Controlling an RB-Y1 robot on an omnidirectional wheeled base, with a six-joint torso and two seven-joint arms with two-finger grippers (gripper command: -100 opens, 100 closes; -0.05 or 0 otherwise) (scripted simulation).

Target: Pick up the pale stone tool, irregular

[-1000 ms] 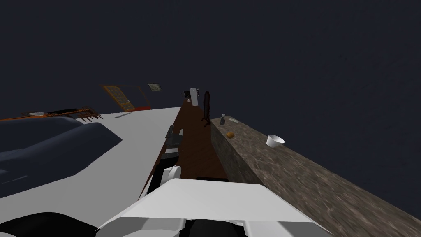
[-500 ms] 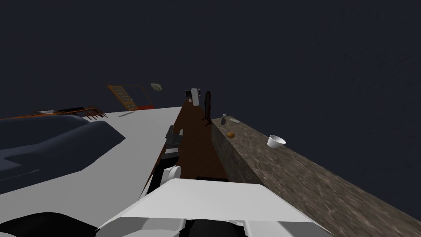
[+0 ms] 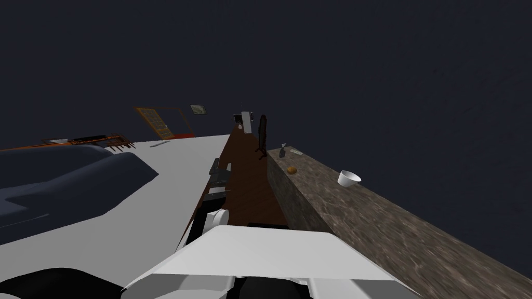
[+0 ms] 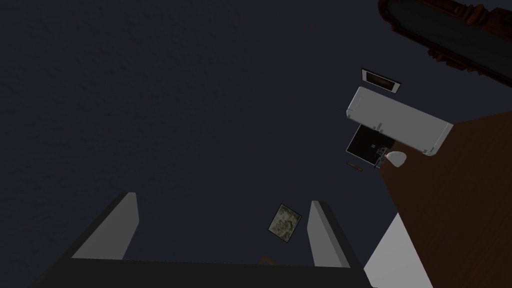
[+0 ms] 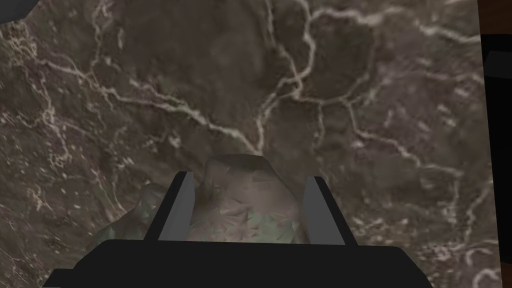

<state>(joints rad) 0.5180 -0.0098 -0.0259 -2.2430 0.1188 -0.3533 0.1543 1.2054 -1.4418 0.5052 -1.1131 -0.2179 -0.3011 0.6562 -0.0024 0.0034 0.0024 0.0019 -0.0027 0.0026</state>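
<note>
The robot's head has turned a touch over the last second. In its view the orange-framed panel (image 3: pixel 155 122) and the dark blue shape (image 3: pixel 67 176) slid slightly toward 3 o'clock. The white bowl (image 3: pixel 348 178) barely followed.

The dark body of the right gripper (image 5: pixel 248 177) covers the stone (image 5: pixel 240 210) low down, a finger (image 5: pixel 177 210) masks part of its side lump, and far along the counter (image 3: pixel 363 218) an orange blob (image 3: pixel 291 170) is too small to name.

A home, likely its kitchen: the brown veined stone surface (image 3: pixel 389 233) under the right tool (image 5: pixel 248 177) carries a white bowl (image 3: pixel 348 178), a small bottle (image 3: pixel 281 150) and a round orange item (image 3: pixel 291 170). Dark wood floor (image 3: pixel 249 187) runs alongside, and a framed picture (image 3: pixel 197 109) hangs beyond.
</note>
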